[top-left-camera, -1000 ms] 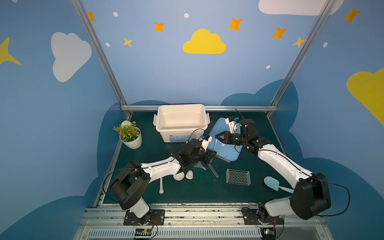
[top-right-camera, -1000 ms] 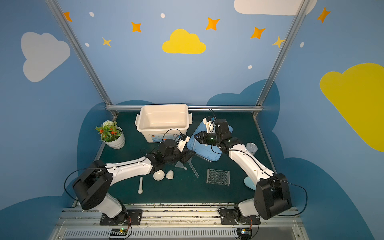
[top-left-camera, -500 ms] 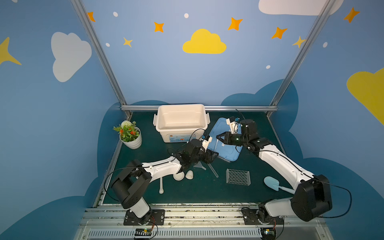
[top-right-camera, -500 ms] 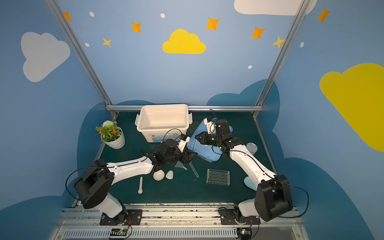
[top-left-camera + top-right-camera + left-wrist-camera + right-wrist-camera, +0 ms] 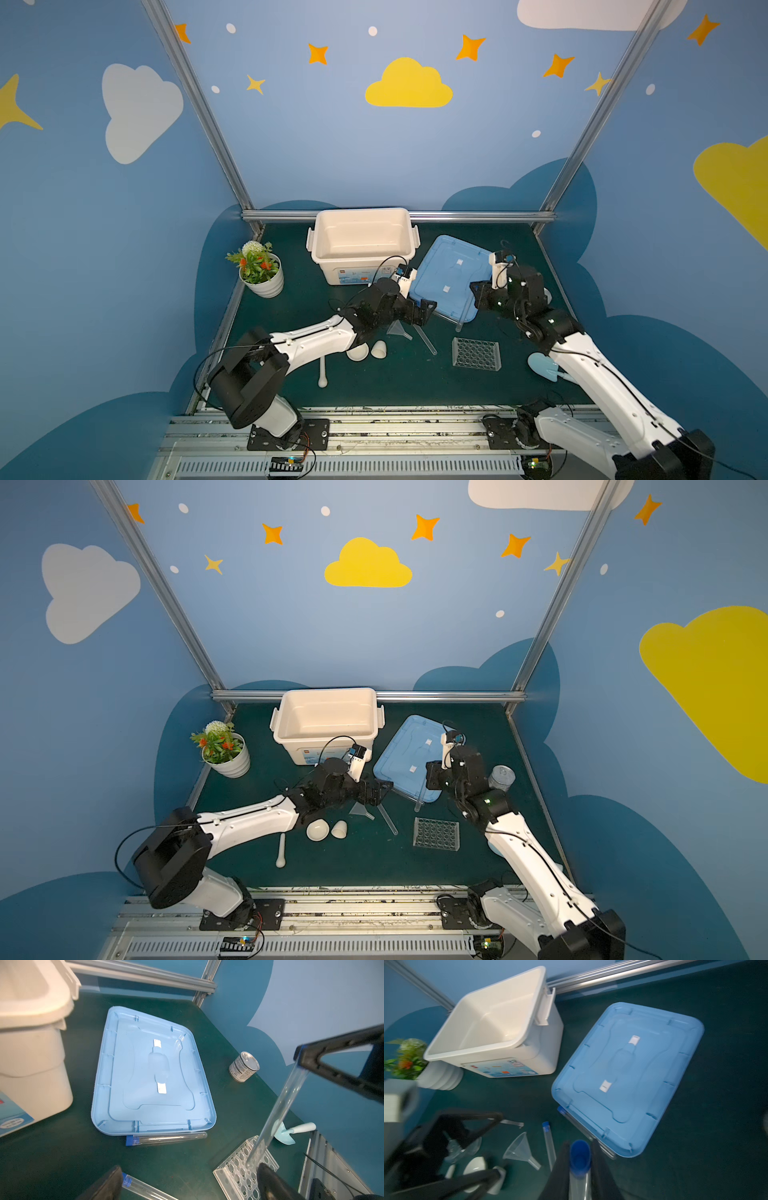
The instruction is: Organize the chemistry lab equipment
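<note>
My right gripper (image 5: 580,1167) is shut on a clear blue-capped test tube (image 5: 461,320), which hangs tilted over the clear holed rack (image 5: 476,353) by the blue lid's near edge. My left gripper (image 5: 426,309) stands open just left of it, well above the mat, with nothing between its fingers. A second test tube (image 5: 145,1188) lies by its left finger, and a third (image 5: 166,1137) lies against the lid. The clear funnel (image 5: 397,328), white bowl (image 5: 357,353), cup (image 5: 379,349) and pestle (image 5: 322,372) lie near the left arm. Tweezers (image 5: 512,1123) and a glass flask (image 5: 463,1149) show beneath it.
An open white bin (image 5: 361,241) stands at the back, with its blue lid (image 5: 453,274) flat on the mat to the right. A small tin can (image 5: 501,777) stands behind the right arm. A pale blue scoop (image 5: 544,365) lies front right and a potted plant (image 5: 259,270) back left.
My left gripper's jaws have gone from shut to wide open. My right gripper has tightened a little on the test tube and has moved to the right.
</note>
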Controlling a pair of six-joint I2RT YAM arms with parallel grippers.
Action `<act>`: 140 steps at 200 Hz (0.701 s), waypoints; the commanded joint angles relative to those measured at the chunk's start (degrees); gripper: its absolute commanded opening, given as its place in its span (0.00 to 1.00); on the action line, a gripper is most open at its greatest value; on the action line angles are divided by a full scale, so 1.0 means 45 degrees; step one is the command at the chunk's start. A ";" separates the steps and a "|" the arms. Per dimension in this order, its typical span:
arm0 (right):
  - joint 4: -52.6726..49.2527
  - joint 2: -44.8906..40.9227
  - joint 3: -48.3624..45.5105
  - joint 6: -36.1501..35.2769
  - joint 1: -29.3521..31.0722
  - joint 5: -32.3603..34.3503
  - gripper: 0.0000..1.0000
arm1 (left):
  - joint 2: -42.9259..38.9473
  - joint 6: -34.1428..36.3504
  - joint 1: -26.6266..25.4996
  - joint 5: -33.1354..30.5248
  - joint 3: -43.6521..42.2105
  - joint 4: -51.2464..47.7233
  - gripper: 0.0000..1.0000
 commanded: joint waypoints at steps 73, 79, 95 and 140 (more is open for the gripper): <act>0.0423 -0.3401 -0.2916 -0.0265 0.1918 0.6531 0.04 | -0.0437 0.0264 0.0047 -0.0458 -0.0552 0.0057 1.00; 0.0494 -0.3512 -0.3028 -0.0268 0.1996 0.6681 0.04 | -0.0441 0.0256 0.0046 -0.0486 -0.0596 0.0075 1.00; 0.0699 -0.3801 -0.3331 -0.0304 0.2226 0.7055 0.04 | -0.0510 0.0231 0.0056 -0.0507 -0.0697 0.0131 1.00; 0.0756 -0.4020 -0.3673 -0.0479 0.2644 0.7735 0.04 | -0.0460 0.0144 0.0067 -0.0488 -0.0761 0.0148 1.00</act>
